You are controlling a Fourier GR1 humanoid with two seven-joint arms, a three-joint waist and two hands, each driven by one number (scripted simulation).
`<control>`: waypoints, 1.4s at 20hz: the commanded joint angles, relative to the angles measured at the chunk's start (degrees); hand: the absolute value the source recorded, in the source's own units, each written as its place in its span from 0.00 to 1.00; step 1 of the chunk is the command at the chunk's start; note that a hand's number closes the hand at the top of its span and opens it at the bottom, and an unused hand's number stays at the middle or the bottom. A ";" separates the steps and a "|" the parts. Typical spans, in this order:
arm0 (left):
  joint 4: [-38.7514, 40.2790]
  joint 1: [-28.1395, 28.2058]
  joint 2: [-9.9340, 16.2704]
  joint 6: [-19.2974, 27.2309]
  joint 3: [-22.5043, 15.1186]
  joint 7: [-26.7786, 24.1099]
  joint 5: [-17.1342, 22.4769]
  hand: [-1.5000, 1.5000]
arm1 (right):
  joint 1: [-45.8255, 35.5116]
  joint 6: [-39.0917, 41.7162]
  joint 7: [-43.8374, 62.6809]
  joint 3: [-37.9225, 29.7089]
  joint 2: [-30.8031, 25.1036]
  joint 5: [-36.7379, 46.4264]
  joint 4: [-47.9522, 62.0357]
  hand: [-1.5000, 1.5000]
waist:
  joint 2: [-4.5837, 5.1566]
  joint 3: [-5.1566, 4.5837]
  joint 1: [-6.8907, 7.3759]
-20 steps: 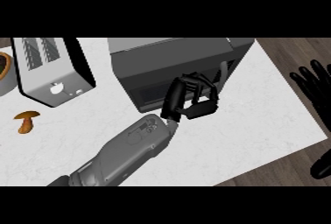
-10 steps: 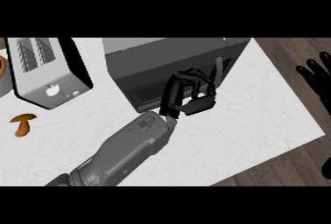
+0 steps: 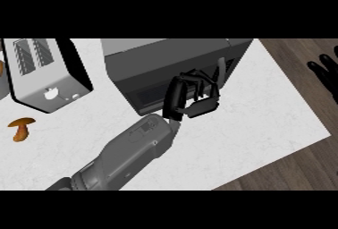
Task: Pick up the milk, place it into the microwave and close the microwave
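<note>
Where the head view looks steeply down, a dark grey microwave [image 3: 173,67] is seen standing on the white marbled tabletop [image 3: 264,129], near its far edge. Its front face is dark and glassy, and a slim vertical handle is shown at the right end of that face. The door appears shut against the body, though this cannot be told for certain from above. The milk cannot be made out anywhere; whether it is hidden inside the microwave cannot be told.

The left hand [image 3: 193,99] is carried by a grey forearm entering from the lower edge and is held against the microwave's front face. Its black fingers [image 3: 177,93] are curled, and nothing is seen to be grasped between them. The fingertips are placed at or just before the dark panel; actual contact cannot be confirmed.

The right hand [image 3: 326,74] is shown at the right edge, beyond the tabletop and over the wooden floor, with fingers straight and released.

A silver toaster [image 3: 43,71] is set to the left of the microwave, apart from it. A small brown mushroom [image 3: 21,128] lies near the left edge, in front of the toaster.
</note>
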 commanded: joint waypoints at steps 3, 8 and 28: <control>4.77 -3.52 0.03 -0.98 2.14 -0.90 2.39 1.00 | -0.48 -0.36 1.18 -0.12 -0.35 -1.83 -0.13 0.00 | 0.73 -0.03 -0.60; 5.20 -4.13 0.03 -1.14 1.96 -2.46 3.48 1.00 | -1.20 0.07 1.61 -1.05 -1.55 -3.27 0.13 0.00 | 0.97 0.06 -1.04; 7.10 -4.58 0.03 -1.36 -0.44 -7.17 7.28 1.00 | -3.80 2.88 5.92 0.01 -5.04 -9.46 -0.14 0.00 | 1.28 0.05 -0.76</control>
